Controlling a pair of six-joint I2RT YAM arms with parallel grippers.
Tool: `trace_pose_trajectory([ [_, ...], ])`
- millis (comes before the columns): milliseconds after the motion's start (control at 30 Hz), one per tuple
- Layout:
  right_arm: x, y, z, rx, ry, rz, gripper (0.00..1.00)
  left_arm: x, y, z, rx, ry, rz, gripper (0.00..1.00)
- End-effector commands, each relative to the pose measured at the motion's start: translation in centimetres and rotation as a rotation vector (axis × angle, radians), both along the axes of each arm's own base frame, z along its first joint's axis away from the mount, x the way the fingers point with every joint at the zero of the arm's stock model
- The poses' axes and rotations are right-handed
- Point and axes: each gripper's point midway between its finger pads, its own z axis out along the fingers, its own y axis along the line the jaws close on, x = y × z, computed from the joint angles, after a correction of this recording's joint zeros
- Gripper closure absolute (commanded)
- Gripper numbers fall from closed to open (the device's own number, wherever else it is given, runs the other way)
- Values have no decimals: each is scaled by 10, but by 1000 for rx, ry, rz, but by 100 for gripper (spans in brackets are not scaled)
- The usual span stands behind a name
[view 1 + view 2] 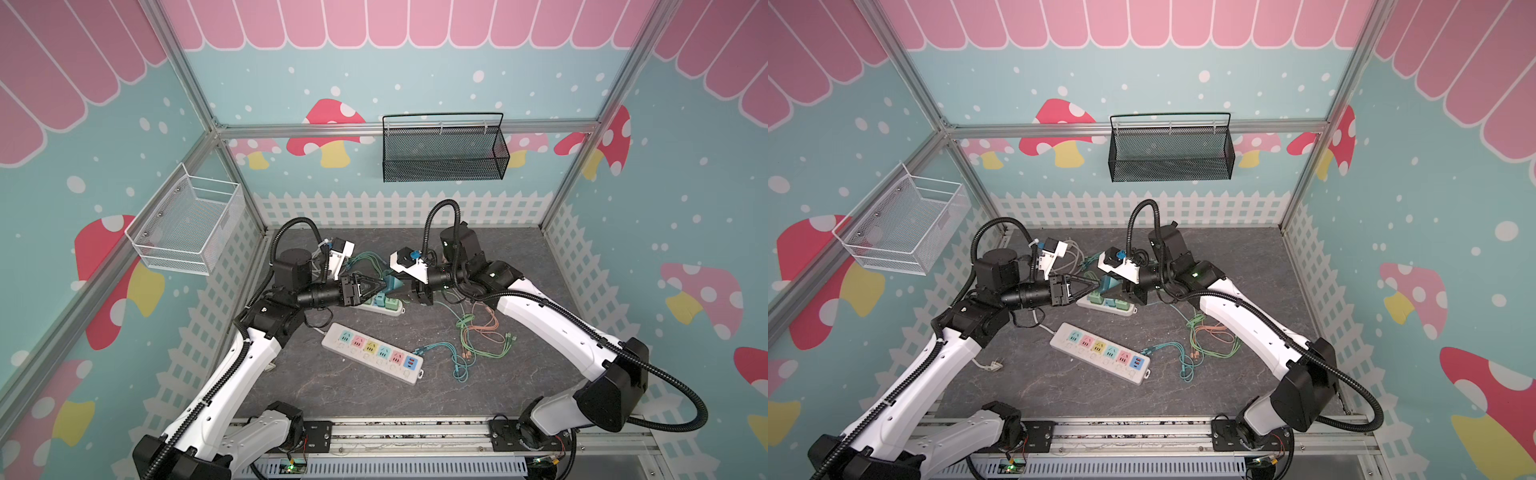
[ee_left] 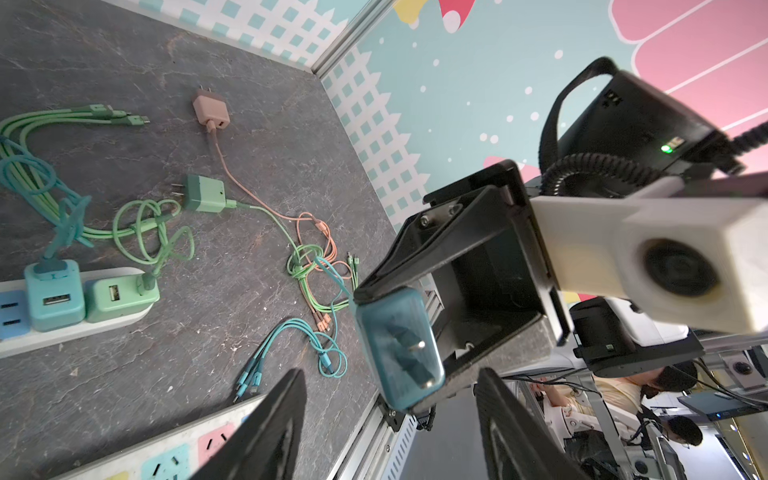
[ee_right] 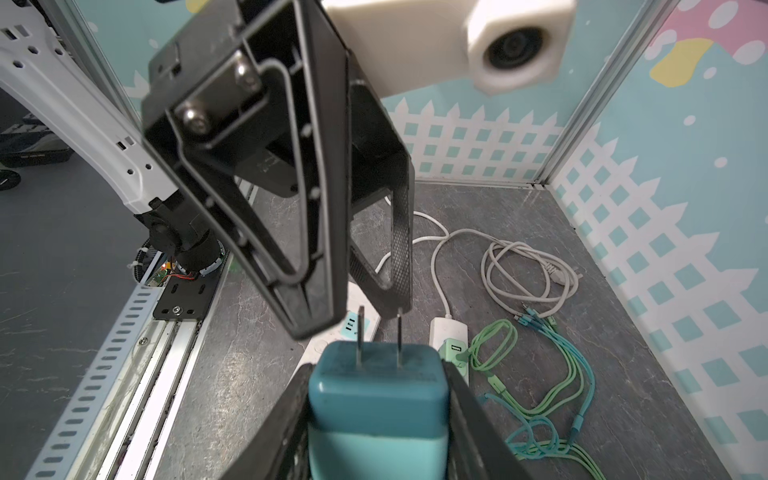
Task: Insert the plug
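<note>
1. The right claw [image 3: 378, 415] is clamped on the teal plug [image 3: 376, 386], holding it in the air. Its pads sit on the pale rear half, so I judge that a sideways knock could twist the plug in the jaws
2. Just ahead, the left claw [image 3: 356, 320] stands open and grips nothing, its tips level with the prongs [image 3: 360, 336]. Closing here might pinch or bend them instead of catching the body
3. Below both claws lies the charger strip [image 1: 395, 309]. A fumbled hand-over would drop the plug among its cables
4. Farther back toward the arm bases, the coloured strip [image 1: 372, 353] has free sockets
5. The plug is a rounded block with a dark teal face, paler behind, and two flat, straight metal prongs
</note>
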Motion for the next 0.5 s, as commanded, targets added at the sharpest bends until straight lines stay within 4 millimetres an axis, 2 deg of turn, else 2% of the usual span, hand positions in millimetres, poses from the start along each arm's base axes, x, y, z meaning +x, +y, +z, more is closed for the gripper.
trace_pose_trajectory([
  [0, -5, 6, 13, 16, -56, 34, 88, 3, -2, 0, 30, -10, 5, 38],
  [467, -13, 12, 12, -8, -80, 43, 89, 2, -12, -5, 45, 17, -23, 51],
])
